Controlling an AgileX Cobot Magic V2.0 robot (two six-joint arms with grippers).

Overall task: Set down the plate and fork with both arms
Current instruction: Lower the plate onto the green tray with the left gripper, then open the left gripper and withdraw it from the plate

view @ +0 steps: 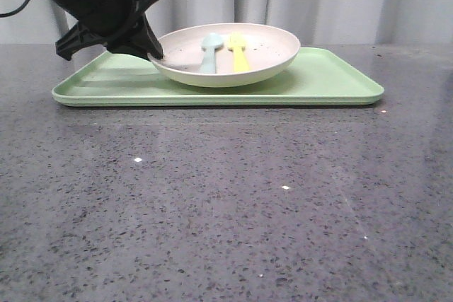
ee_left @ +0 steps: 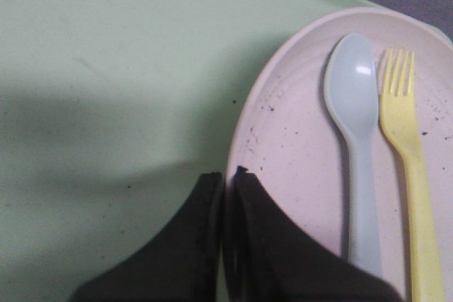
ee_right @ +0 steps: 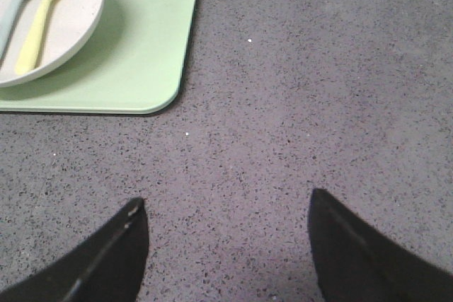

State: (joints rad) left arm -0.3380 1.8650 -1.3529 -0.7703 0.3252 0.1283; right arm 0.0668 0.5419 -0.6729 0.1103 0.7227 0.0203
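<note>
The grey speckled counter carries a flat rectangular light-green tray, which lies in the far half of the front view. On the tray, a little left of its middle, sits the plate, a round shallow cream-white dish with fine dark speckles and a raised rim like a bowl. Its left side looks slightly lifted from the tray, but I cannot tell this for sure. Inside the plate two pieces lie side by side, parallel and not touching: a pale blue-grey spoon on the left and the fork on the right, small, yellow, plastic, with short tines and a thick handle. The left gripper is at the left edge of the plate; its jaws are closed on the rim, one finger inside the dish and one outside, with only the thin rim between them. The right gripper hangs over the bare counter, to the right of the tray and well apart from it; its jaws stand wide open and hold nothing
</note>
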